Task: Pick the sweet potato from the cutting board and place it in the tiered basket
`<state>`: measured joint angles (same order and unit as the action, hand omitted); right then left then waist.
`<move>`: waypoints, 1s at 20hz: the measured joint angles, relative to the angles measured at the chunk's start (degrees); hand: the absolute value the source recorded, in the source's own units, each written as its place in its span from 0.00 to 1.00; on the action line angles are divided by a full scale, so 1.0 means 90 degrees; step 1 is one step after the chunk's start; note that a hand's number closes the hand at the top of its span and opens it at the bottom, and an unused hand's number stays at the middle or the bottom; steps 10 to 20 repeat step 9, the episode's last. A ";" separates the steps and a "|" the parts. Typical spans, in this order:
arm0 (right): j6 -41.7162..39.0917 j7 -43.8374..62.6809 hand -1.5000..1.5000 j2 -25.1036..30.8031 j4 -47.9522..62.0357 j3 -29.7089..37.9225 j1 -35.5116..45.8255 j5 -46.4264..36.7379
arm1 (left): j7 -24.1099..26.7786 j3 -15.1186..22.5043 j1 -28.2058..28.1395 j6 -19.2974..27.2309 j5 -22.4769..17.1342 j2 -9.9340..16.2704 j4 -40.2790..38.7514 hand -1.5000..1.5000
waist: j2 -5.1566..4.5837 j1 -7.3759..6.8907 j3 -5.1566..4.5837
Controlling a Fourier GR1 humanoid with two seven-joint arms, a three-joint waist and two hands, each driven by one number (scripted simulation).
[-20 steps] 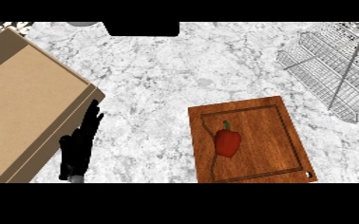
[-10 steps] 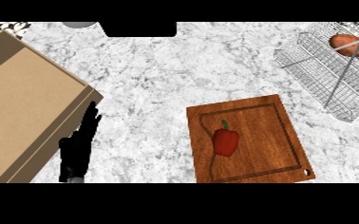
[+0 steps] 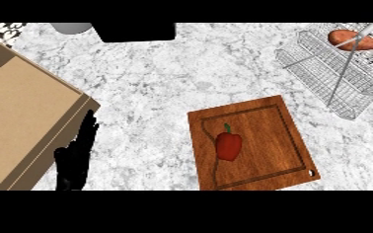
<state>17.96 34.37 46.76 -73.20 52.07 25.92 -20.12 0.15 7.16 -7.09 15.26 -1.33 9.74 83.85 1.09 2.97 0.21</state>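
The orange-brown sweet potato (image 3: 347,38) lies in the wire tiered basket (image 3: 328,74) at the far right of the marble counter. A wooden cutting board (image 3: 284,128) sits at the lower middle right, with only a red bell pepper (image 3: 229,145) on it. My left hand (image 3: 76,155) rests open at the lower left, fingers straight and pointing up, next to a tan box. It is far from both the board and the basket. My right hand does not show anywhere in the head view.
A large tan box (image 3: 33,118) fills the left side. A black block (image 3: 134,31) and a grey round object (image 3: 70,27) sit at the counter's far edge. Marble counter (image 3: 167,89) lies between the box and the board.
The view has shifted, so the basket now shows further in from the right edge, with the sweet potato visible in it. The left hand and the board have not moved on the counter.
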 measured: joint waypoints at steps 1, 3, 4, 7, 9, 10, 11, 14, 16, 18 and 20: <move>-0.0172 0.0053 0.00 -0.0009 -0.0255 0.0228 -0.0283 0.0153 | -0.0024 -0.0019 -0.0030 -0.0025 -0.0021 0.0027 0.0042 0.50 | 0.0004 0.0023 -0.0001; -0.0539 0.0106 0.00 -0.0051 -0.0704 0.0726 -0.0840 0.0479 | 0.0038 -0.0043 -0.0079 0.0004 -0.0013 0.0006 0.0027 0.50 | 0.0015 0.0087 -0.0001; -0.0752 0.0124 0.00 -0.0067 -0.0918 0.0989 -0.1125 0.0647 | 0.0047 -0.0082 -0.0087 -0.0027 -0.0041 0.0034 0.0025 0.50 | 0.0016 0.0102 -0.0001; -0.1524 0.0202 0.00 -0.0048 -0.1400 0.1819 -0.1876 0.1239 | 0.0109 -0.0121 -0.0147 0.0015 -0.0040 0.0005 0.0028 0.50 | 0.0029 0.0168 -0.0001; -0.2071 0.0068 0.00 -0.0113 -0.1555 0.2430 -0.2348 0.1709 | 0.0132 -0.0168 -0.0169 -0.0010 -0.0064 0.0035 0.0039 0.50 | 0.0029 0.0183 0.0000; -0.2071 0.0068 0.00 -0.0113 -0.1555 0.2430 -0.2348 0.1709 | 0.0132 -0.0168 -0.0169 -0.0010 -0.0064 0.0035 0.0039 0.50 | 0.0029 0.0183 0.0000; -0.2071 0.0068 0.00 -0.0113 -0.1555 0.2430 -0.2348 0.1709 | 0.0132 -0.0168 -0.0169 -0.0010 -0.0064 0.0035 0.0039 0.50 | 0.0029 0.0183 0.0000; -0.2071 0.0068 0.00 -0.0113 -0.1555 0.2430 -0.2348 0.1709 | 0.0132 -0.0168 -0.0169 -0.0010 -0.0064 0.0035 0.0039 0.50 | 0.0029 0.0183 0.0000; -0.2071 0.0068 0.00 -0.0113 -0.1555 0.2430 -0.2348 0.1709 | 0.0132 -0.0168 -0.0169 -0.0010 -0.0064 0.0035 0.0039 0.50 | 0.0029 0.0183 0.0000; -0.2071 0.0068 0.00 -0.0113 -0.1555 0.2430 -0.2348 0.1709 | 0.0132 -0.0168 -0.0169 -0.0010 -0.0064 0.0035 0.0039 0.50 | 0.0029 0.0183 0.0000; -0.2071 0.0068 0.00 -0.0113 -0.1555 0.2430 -0.2348 0.1709 | 0.0132 -0.0168 -0.0169 -0.0010 -0.0064 0.0035 0.0039 0.50 | 0.0029 0.0183 0.0000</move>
